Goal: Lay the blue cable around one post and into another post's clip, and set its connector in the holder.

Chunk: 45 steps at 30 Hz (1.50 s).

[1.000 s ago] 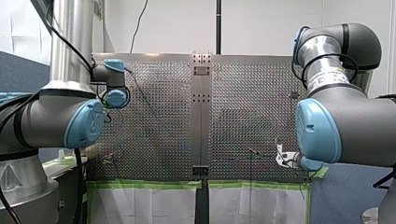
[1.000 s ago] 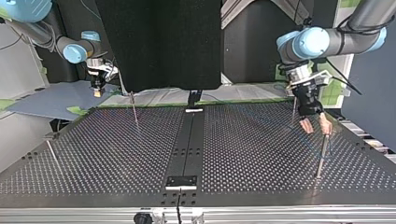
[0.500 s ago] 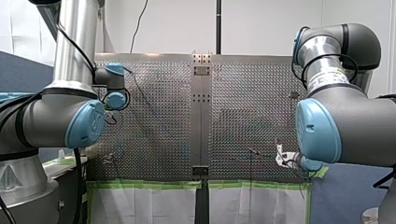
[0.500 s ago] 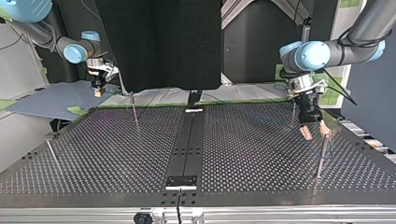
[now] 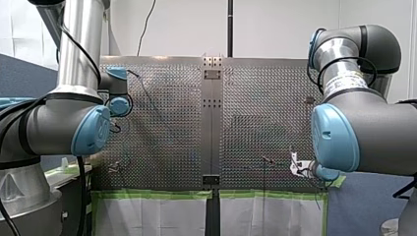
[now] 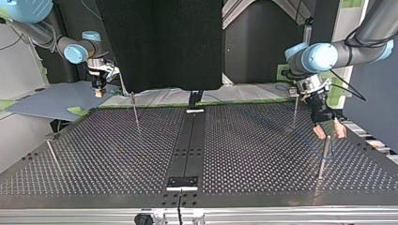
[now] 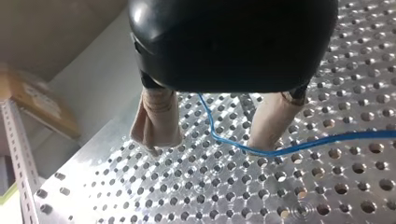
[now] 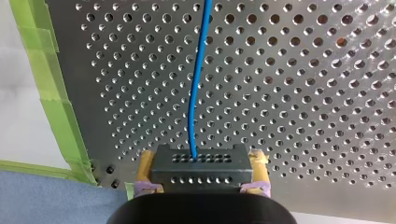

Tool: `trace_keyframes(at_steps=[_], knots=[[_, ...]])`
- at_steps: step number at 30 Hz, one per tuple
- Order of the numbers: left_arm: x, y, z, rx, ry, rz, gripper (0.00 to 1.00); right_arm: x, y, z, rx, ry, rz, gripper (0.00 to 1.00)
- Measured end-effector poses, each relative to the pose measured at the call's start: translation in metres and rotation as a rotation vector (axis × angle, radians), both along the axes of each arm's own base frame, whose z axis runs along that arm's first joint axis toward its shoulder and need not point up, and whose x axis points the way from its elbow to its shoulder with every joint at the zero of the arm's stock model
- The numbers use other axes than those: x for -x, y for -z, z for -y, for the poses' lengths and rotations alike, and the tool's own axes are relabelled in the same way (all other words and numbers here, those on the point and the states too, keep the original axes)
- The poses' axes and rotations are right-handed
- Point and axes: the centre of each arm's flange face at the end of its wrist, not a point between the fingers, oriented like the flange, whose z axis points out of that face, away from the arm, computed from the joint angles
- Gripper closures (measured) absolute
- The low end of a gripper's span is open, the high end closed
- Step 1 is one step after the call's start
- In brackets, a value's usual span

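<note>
Loosely kinked blue cable [image 7: 303, 146], blocky connector [image 8: 201, 167]

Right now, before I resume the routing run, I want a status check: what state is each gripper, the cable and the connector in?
left gripper: open, blue cable passing loose between its fingers.
right gripper: shut on connector.
blue cable: plugged into connector, ungripped.
connector: clamped, not yet set down.

Both arms are grey and silver tubes with pale-blue joint caps. A black cable [image 5: 81, 53] runs down the left arm [image 5: 51, 128], whose black left hand [image 7: 210, 142] carries beige pads [image 7: 156, 123]; the right arm [image 5: 373, 132] wears a white lettered band [image 5: 346, 81].
</note>
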Motion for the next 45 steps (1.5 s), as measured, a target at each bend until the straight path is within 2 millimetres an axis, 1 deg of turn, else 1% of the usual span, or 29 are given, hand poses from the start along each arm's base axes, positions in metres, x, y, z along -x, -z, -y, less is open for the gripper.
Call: trace_keyframes(at_steps=[6,9,16,20,22,28,45], knots=[[-0.006,-0.006,0.001,0.052,0.020,0.017,0.00,-0.001,0.000,0.000,0.000,-0.001,0.000,1.00],[-0.013,-0.005,0.002,0.067,0.036,0.005,0.00,-0.001,0.000,0.000,-0.001,-0.002,0.001,1.00],[-0.030,0.013,0.006,0.050,0.041,-0.072,0.00,-0.003,0.000,0.000,-0.001,-0.004,0.000,1.00],[-0.036,0.028,0.007,0.031,0.025,-0.129,0.00,-0.003,0.000,-0.001,-0.002,-0.005,0.000,1.00],[-0.039,0.030,0.006,0.021,0.011,-0.147,0.00,-0.003,0.000,-0.001,-0.003,-0.005,0.000,1.00],[-0.047,0.024,0.005,0.008,-0.001,-0.157,0.00,-0.003,0.000,-0.001,-0.002,-0.006,0.000,1.00],[-0.050,0.019,0.004,0.015,-0.004,-0.137,0.00,-0.005,0.001,-0.001,0.000,-0.007,0.003,1.00]])
